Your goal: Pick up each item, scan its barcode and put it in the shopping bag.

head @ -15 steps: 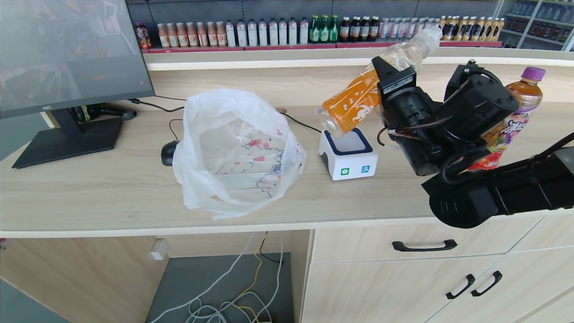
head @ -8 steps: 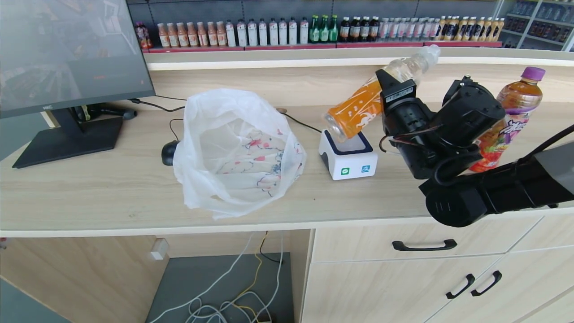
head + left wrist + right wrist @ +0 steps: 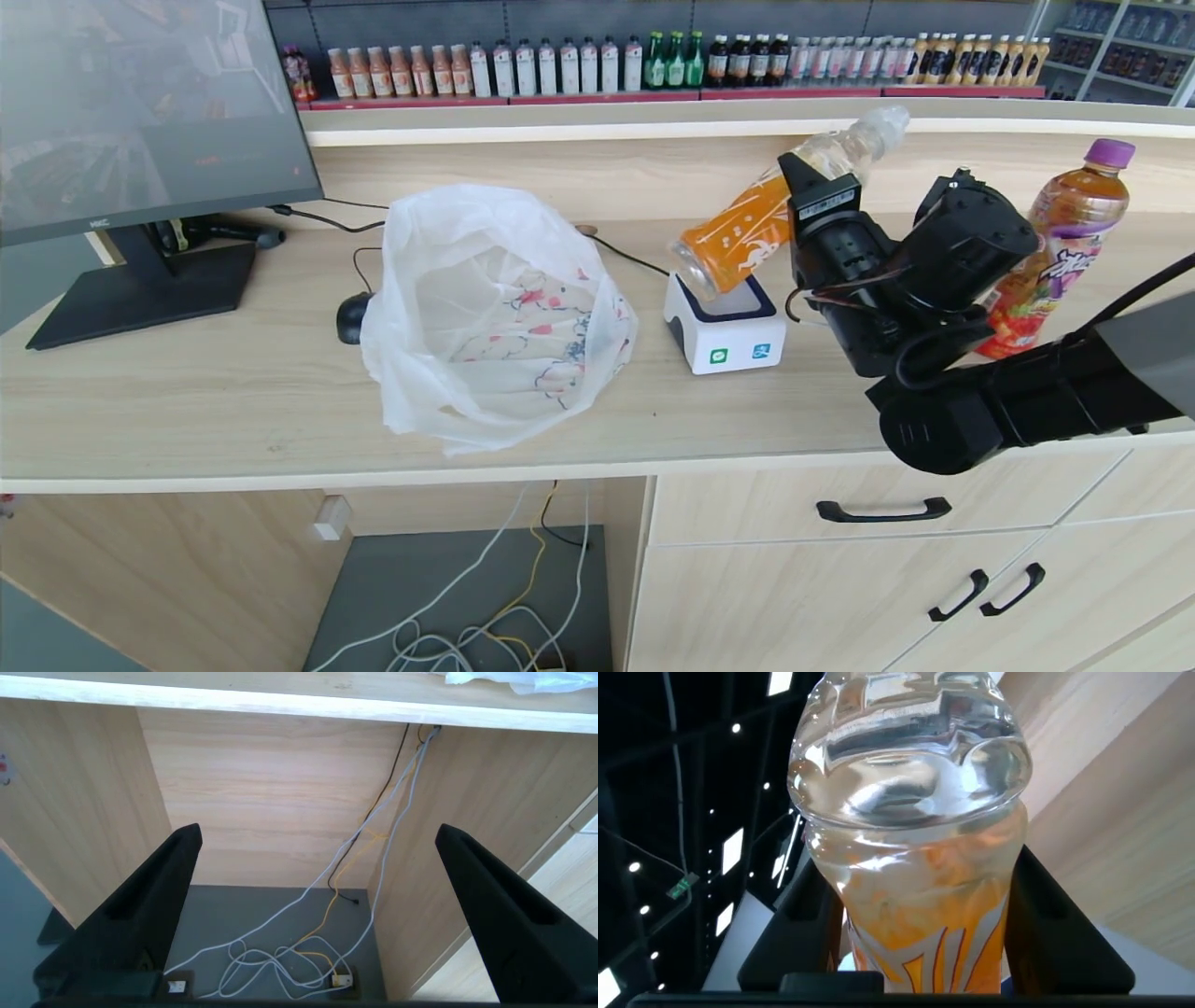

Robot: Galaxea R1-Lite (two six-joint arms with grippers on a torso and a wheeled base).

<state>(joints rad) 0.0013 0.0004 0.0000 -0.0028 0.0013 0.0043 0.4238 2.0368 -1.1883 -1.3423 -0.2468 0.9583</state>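
The right gripper (image 3: 822,173) is clamping the orange drink bottle (image 3: 747,229), base slanting over the scanner (image 3: 724,331). The left gripper (image 3: 318,835) is gaping open

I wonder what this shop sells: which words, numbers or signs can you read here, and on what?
Nothing reads clearly.
Orange bottle label: white marks, unreadable.
Purple-capped bottle label: large characters, blurred.
Barcode scanner: green and blue icons, no words.
Monitor bezel: logo too small.
White sticker by the jaws: too small.

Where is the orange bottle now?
Head view, right of centre: the orange bottle is held tilted in the right gripper, base over the white scanner.
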